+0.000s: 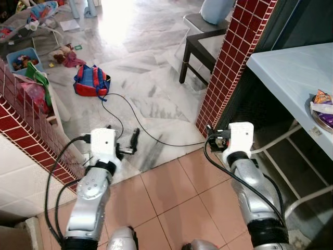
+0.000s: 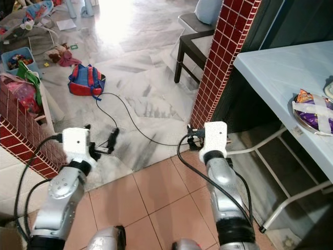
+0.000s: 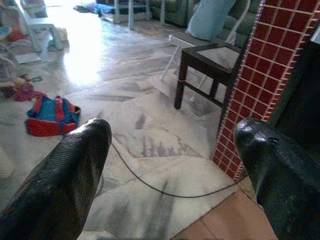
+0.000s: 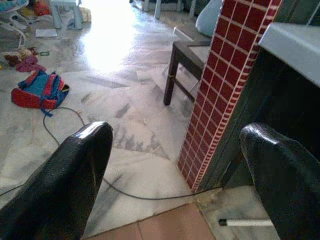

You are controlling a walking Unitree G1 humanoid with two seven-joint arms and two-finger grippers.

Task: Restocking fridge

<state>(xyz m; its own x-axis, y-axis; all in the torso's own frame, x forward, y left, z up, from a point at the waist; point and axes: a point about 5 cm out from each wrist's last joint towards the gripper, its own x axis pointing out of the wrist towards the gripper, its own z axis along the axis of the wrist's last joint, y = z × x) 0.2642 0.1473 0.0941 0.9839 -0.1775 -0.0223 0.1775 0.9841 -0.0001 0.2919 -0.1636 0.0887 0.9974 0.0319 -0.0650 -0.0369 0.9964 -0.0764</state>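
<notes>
I've got both the left tool (image 3: 165,165) and right tool (image 4: 175,170) open and empty, snack bag (image 2: 311,110) on the surface (image 1: 291,78), fridge probably elsewhere; cable (image 1: 156,136) could snag my feet.

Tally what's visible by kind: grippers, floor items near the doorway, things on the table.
Grippers, both open and empty: 2, left gripper, right gripper
Blue-and-red backpack on marble floor: 1
Black cable: 1
Purple snack packet on light-blue table: 1
Total: 5
</notes>
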